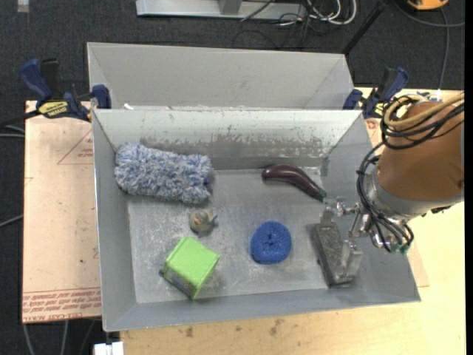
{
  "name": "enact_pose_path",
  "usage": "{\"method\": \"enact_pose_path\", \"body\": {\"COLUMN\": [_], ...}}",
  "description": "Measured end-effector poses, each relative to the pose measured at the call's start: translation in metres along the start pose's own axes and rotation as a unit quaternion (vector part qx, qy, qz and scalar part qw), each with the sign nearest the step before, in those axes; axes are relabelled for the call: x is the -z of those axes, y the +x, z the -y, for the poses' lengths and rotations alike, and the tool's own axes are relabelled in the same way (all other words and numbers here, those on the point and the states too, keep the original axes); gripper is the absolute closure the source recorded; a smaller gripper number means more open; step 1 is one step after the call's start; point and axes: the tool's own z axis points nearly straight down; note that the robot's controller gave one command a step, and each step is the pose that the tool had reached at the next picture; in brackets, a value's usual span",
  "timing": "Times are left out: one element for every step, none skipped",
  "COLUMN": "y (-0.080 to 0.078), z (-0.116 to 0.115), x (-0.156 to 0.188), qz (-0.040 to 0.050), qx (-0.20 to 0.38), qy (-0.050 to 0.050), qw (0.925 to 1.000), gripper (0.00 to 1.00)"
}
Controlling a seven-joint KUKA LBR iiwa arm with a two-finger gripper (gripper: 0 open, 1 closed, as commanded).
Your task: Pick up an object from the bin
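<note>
My gripper (341, 272) is low in the bin's right front corner, close to the right wall, open, with only bare bin floor between its fingers. The nearest thing is a round blue scrubber (270, 243), lying to its left on the floor and apart from it. A dark purple toy eggplant (292, 177) with a green stem lies behind the gripper, near the back wall.
A bright green cube (191, 265) sits at the front left. A small brownish snail-like piece (201, 220) lies mid-floor. A fluffy blue-and-white duster pad (163, 172) rests along the back left. The arm's orange cover hangs over the right rim.
</note>
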Motion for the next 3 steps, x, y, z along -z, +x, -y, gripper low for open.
{"method": "enact_pose_path", "body": {"y": [-0.002,-0.015,-0.037], "z": [0.000,-0.031,-0.033], "x": [0.004,-0.044,-0.079], "qz": [0.0043,0.0073,0.0051], "qx": [0.001,-0.031,0.001], "qy": [0.001,0.000,0.000], "qw": [1.0000,0.9995,1.0000], "gripper": [0.00,0.00,0.00]}}
